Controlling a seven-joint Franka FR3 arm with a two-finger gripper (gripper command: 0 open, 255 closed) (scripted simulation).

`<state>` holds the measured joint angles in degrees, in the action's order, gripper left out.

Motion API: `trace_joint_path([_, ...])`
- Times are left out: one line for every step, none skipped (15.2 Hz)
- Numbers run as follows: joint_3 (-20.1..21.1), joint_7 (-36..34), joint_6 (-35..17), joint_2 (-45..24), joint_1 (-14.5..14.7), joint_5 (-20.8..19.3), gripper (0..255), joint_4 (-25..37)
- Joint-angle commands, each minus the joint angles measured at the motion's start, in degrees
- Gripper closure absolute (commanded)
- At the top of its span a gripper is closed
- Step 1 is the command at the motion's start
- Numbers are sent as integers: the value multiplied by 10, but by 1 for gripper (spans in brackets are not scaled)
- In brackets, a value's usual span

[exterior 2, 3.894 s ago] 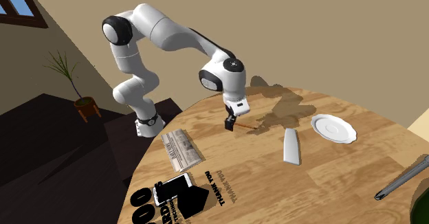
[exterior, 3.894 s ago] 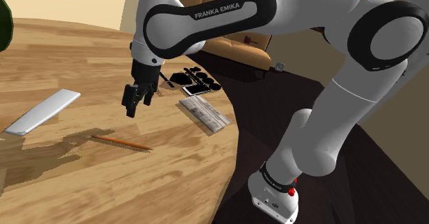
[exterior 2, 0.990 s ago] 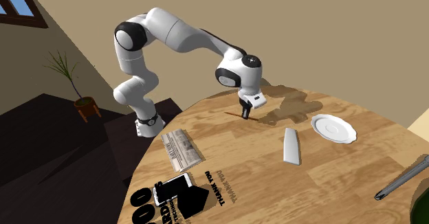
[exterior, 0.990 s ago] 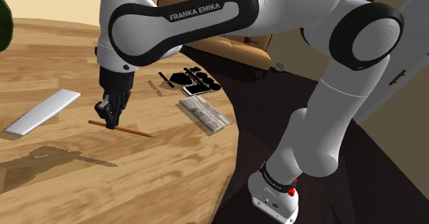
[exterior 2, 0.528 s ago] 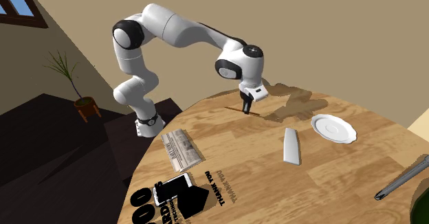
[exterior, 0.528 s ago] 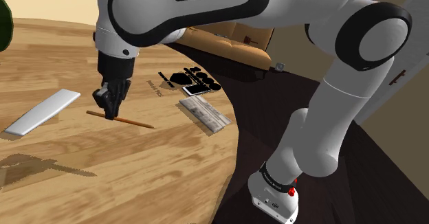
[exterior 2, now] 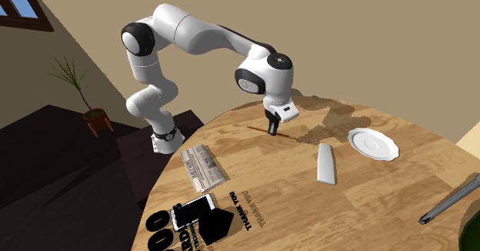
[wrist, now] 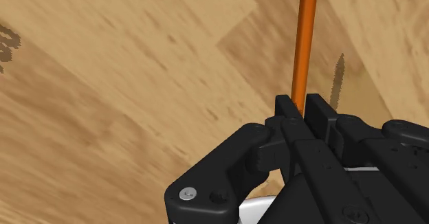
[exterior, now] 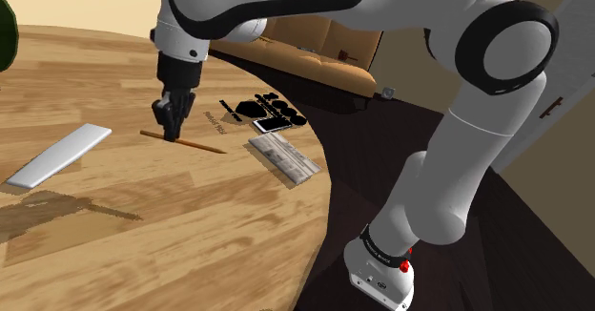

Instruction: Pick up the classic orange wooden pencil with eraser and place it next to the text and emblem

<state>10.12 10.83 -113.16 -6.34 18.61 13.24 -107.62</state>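
Round light-wood bench under my white arm, which bends over it, wrist pointing straight down. Black two-finger tool clamps the slim orange wooden pencil off-centre, level above the bench.

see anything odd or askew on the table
Nothing spilled or damaged. One oddity: the gripper clasps the pencil off-centre, so its longer part juts toward the shoulder view's right. A phone lies beside the emblem.
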Motion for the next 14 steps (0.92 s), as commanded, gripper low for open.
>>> trace_joint_path([-12,24,11,-9,-14,-1,255,15])
trace_joint_path([-17,36,16,-13,-21,-2,255,21])
trace_joint_path([-23,48,21,-18,-28,-3,255,28])
trace_joint_path([-28,59,26,-23,-35,-3,255,35])
trace_joint_path([-34,70,32,-29,-42,-4,255,43])
trace_joint_path([-39,82,37,-35,-49,-5,255,52])
trace_joint_path([-44,93,43,-42,-56,-5,255,62])
trace_joint_path([-49,103,49,-49,-63,-6,255,73])
trace_joint_path([-54,114,55,-56,-70,-7,255,84])
trace_joint_path([-59,125,61,-65,-77,-8,255,96])
trace_joint_path([-64,135,68,-73,-84,-8,255,109])
trace_joint_path([-68,145,74,-83,-91,-9,255,122])
trace_joint_path([-72,155,81,-92,-98,-10,255,137])
trace_joint_path([-77,165,89,-103,-105,-10,255,152])
